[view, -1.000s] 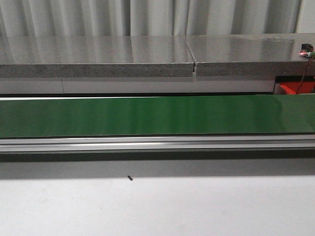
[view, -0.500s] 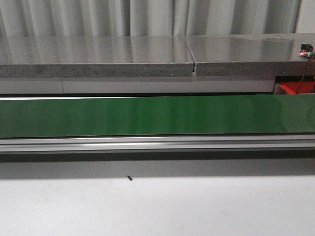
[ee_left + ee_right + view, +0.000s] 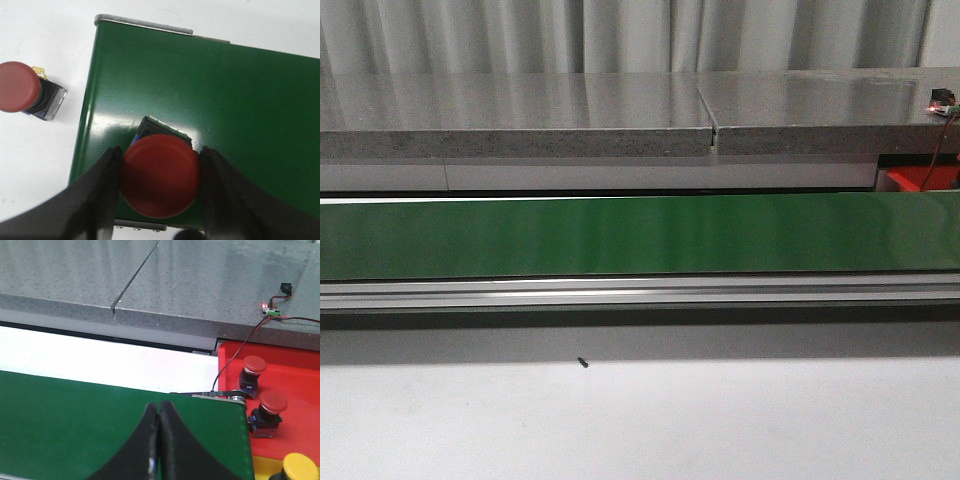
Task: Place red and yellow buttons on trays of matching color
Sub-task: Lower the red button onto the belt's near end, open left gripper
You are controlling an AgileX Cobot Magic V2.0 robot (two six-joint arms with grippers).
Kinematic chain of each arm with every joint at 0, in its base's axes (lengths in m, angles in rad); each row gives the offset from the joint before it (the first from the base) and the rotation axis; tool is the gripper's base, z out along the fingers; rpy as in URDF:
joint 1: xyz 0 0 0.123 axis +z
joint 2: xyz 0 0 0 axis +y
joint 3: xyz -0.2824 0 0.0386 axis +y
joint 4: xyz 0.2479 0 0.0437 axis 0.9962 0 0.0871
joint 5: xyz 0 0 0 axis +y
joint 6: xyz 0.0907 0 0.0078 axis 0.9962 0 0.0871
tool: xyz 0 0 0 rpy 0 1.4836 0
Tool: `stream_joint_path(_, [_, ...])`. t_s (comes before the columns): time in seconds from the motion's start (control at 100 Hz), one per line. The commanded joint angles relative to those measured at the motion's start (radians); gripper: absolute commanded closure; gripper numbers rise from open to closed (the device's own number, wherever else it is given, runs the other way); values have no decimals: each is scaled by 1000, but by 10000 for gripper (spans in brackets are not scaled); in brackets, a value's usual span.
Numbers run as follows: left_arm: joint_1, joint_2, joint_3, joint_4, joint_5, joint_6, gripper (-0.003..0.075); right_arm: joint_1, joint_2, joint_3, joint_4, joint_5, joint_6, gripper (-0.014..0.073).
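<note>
Green belt [image 3: 240,100] carries a red button [image 3: 161,176], clamped between the left end effector's [image 3: 160,192] fingers [image 3: 102,195]; right end effector [image 3: 159,440] hangs clenched, empty.

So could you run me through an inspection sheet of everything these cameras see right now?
Surface: long green conveyor belt beside a white tabletop.
Job's things: red mushroom-head button on the belt end; another red button on white; two red buttons in the red tray; yellow button.
Clutter: small dark speck.
Grippers: left gripper closed around the button; right gripper shut, empty.
Cables: black wire to a lit circuit board.
Surroundings: grey stone counter, curtains.
</note>
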Motion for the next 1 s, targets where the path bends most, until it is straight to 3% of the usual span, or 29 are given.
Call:
stream_joint_path(0.0, [-8, -41, -24, -34, -44, 12, 371, 2, -5, -23, 16, -49, -9, 660])
stream_joint_path(0.09, [-8, -41, -24, -63, -44, 12, 220, 2, -5, -23, 16, -49, -9, 660])
stream_joint_path(0.18, [-8, -45, -24, -116, -56, 32, 159, 2, -5, -23, 16, -49, -9, 660])
stream_joint_path(0.38, [-8, -88, -29, -269, -72, 111, 166, 2, -5, -23, 16, -49, -9, 660])
stream_joint_path(0.52, [9, -125, -29, -267, -83, 111, 166, 2, -5, -23, 16, -49, -9, 660])
stream_joint_path(0.67, [94, -127, -29, -230, -86, 111, 167, 2, -5, -23, 16, -49, -9, 660])
stream_joint_path(0.79, [149, -106, -29, -148, -104, 102, 167, 2, -5, -23, 16, -49, -9, 660])
stream_joint_path(0.99, [211, -16, -29, -135, -165, 96, 167, 2, -5, -23, 16, -49, -9, 660])
